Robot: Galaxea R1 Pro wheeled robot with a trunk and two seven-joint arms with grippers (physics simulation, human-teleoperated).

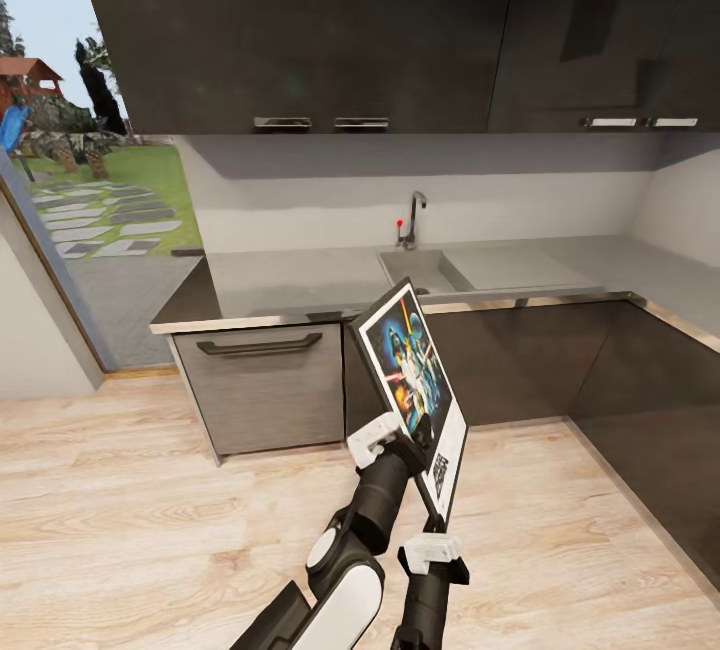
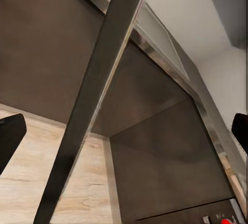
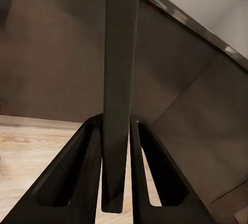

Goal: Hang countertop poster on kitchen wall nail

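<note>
The right gripper [image 3: 118,172] has its two dark fingers [image 3: 77,167] pressed flat against either side of a thin black edge: it is clamped on the black-framed rectangular Star Wars poster [image 1: 412,385]. The left gripper [image 2: 124,131] stands wide apart, one dark finger [image 2: 9,138] at each side of its wrist view, with the frame's edge crossing between them untouched.

In the head view the poster is held in the air in front of the robot, tilted back and slanted, its lower end at the right gripper and its upper corner reaching up across the front edge of the long pale grey worktop [image 1: 290,280]. It is well clear of that surface, over the pale wooden floor [image 1: 120,510].

So the pick-up looks done. Hanging is still ahead, and I can make out no wall nail here.

The poster has a white border, dark blue art with pale figures and a bright blade, and a dark logo patch near the bottom.
</note>
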